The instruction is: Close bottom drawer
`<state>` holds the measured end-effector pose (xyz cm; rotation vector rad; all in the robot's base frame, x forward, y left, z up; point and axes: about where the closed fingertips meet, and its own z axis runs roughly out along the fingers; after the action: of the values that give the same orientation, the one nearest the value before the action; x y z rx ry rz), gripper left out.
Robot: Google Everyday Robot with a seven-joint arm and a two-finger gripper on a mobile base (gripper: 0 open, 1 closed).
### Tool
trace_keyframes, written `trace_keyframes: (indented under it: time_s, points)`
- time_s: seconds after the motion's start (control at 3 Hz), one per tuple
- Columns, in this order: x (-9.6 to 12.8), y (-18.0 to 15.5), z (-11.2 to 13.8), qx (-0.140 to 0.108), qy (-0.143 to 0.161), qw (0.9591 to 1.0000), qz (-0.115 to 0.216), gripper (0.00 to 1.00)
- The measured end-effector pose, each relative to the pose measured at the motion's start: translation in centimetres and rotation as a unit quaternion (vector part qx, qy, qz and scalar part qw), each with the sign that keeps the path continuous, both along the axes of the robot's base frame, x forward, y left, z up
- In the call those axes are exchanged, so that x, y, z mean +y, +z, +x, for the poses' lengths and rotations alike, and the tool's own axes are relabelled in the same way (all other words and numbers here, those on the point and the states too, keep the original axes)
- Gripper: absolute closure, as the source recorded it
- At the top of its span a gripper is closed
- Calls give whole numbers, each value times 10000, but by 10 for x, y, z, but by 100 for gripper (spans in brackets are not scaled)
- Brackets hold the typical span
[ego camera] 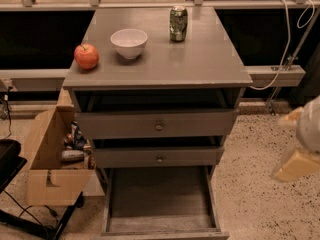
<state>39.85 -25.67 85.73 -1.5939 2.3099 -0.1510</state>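
The bottom drawer (160, 199) of the grey cabinet is pulled far out, its long shallow tray empty; its front edge lies at the bottom of the view and its knob is hidden. Above it are the mid-sized drawer front (159, 157) and the tall top drawer front (157, 124), each with a small round knob. My gripper (300, 149) is a blurred cream shape at the right edge, level with the middle drawer and apart from the cabinet.
On the cabinet top (200, 59) stand a red apple (86, 56), a white bowl (129, 42) and a green can (178, 23). An open cardboard box (47, 164) with items sits on the floor to the left. A dark stand (10, 159) is at far left. Speckled floor lies to the right.
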Motion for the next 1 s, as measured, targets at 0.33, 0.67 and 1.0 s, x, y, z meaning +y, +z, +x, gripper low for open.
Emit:
trace_keyframes:
  time_s: [0.33,0.67,1.0]
  points:
    - [-15,-75,-12,122,-64,9999,15,47]
    - [-23,-144,-15,278,-174,9993,204,70]
    - [-22,-148,-13,249,-174,9993,221,99]
